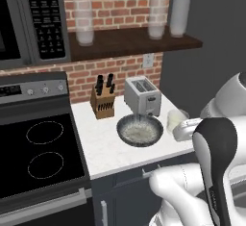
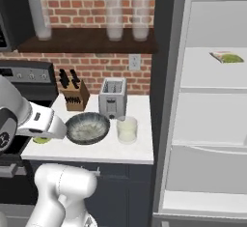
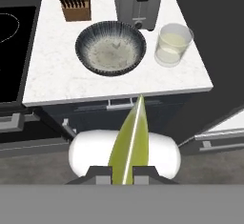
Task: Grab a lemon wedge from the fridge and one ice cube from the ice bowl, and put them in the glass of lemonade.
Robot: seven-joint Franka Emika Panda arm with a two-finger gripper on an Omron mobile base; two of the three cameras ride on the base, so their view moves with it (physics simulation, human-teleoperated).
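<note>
toaster [image 1: 142,95], knife block [image 1: 103,102] – 3 shelf glasses [image 2: 114,19]

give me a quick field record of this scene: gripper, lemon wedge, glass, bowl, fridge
gripper: gripper shut on the lemon wedge, held out in front of the counter
glass of lemonade: upright on the counter, right of the ice bowl, no wedge in it
ice bowl: in front of the toaster
fridge: open, a greenish packet on an upper shelf
</note>
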